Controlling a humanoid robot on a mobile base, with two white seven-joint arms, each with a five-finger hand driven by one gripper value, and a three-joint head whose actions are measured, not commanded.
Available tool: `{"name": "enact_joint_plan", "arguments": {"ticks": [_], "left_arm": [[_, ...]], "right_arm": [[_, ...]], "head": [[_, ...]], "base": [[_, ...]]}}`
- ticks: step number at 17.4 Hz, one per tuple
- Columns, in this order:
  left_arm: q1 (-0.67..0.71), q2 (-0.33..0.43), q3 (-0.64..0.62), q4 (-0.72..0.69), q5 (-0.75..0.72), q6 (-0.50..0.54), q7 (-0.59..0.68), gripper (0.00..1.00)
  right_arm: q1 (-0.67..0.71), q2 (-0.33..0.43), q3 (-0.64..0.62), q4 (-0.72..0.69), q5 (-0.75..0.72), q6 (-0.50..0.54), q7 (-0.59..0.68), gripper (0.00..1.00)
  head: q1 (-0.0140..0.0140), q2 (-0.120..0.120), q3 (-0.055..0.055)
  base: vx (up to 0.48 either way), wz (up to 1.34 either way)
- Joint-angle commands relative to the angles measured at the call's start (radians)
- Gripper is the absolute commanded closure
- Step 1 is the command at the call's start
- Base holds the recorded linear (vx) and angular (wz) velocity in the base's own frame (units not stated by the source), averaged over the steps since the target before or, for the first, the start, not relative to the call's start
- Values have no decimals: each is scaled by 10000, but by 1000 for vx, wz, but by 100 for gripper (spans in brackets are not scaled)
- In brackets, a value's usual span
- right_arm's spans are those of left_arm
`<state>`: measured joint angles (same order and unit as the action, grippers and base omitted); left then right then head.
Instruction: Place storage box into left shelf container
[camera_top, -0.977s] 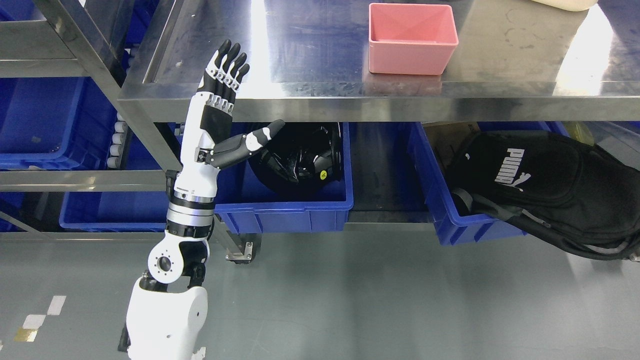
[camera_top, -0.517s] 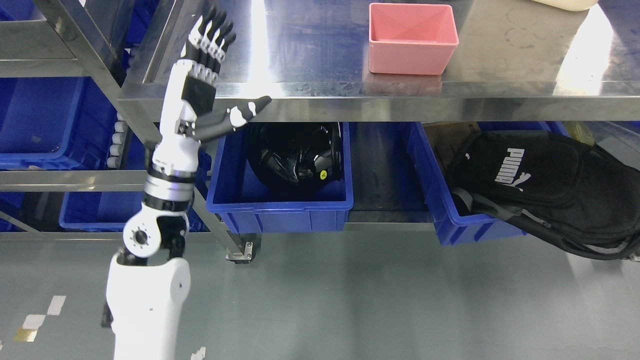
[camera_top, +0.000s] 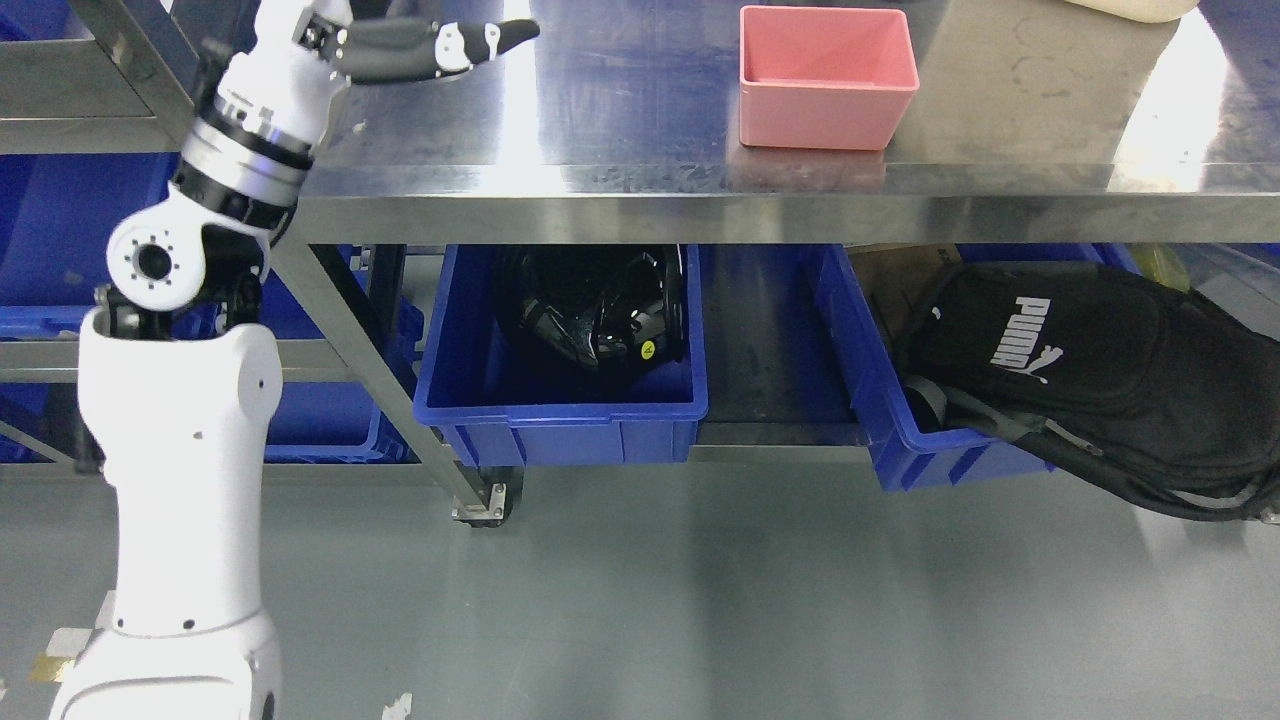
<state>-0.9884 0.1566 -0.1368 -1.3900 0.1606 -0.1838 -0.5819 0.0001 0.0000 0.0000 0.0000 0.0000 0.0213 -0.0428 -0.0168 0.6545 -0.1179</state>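
Note:
The storage box (camera_top: 828, 75) is an empty pink tub standing on the steel table top (camera_top: 620, 110), right of the middle at the back. My left hand (camera_top: 400, 45) is raised over the table's left end, well to the left of the box and apart from it. Its thumb (camera_top: 470, 38) stretches toward the box and holds nothing, while the other fingers run off the top edge. The left shelf (camera_top: 120, 135) stands behind my forearm, with a blue container (camera_top: 50, 230) on it. My right arm does not show.
Under the table a blue bin (camera_top: 560, 410) holds a black helmet (camera_top: 600, 310). To the right, a black backpack (camera_top: 1090, 350) spills out of another blue bin (camera_top: 900, 440). A table leg with a caster (camera_top: 485, 505) stands on the grey floor.
My left arm has risen and swung left, from in front of the table's edge and the helmet bin to above the table top. The hand stays spread, and the pink box has not moved.

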Motion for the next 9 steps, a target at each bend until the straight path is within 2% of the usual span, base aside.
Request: {"name": "enact_joint_plan", "arguments": {"ticks": [1,2,4,6,7,9], "left_arm": [[-2539,-823,-2743,4136,-2275,43,-1186,0],[-2647,-1391,-2728,4751,-2721,13,-1708,0],[-2786,-1391,-2819,5582,-3246,-79,-2080,0],[-2848,-1391,-3537,5692,-3263,-80,-1974,1],[-2848,-1391,-3754,5693,-3247,-110,-1867,1],[-2848,-1391,-4000,5632,-3217,-872,-493,1]], "right_arm": [[91,-175,-46,-174,15,2,-2,0],[91,-175,-46,-174,15,2,-2,0],[91,-175,-46,-174,15,2,-2,0],[91,-175,-46,-174,15,2,-2,0],[91,-175,-46,-174,15,2,-2,0],[91,-175,-46,-174,15,2,-2,0]], "head": [[0,0,0],[0,0,0],[0,0,0],[0,0,0],[0,0,0],[0,0,0]], "base": [[0,0],[0,0],[0,0],[0,0],[0,0],[0,0]]}}
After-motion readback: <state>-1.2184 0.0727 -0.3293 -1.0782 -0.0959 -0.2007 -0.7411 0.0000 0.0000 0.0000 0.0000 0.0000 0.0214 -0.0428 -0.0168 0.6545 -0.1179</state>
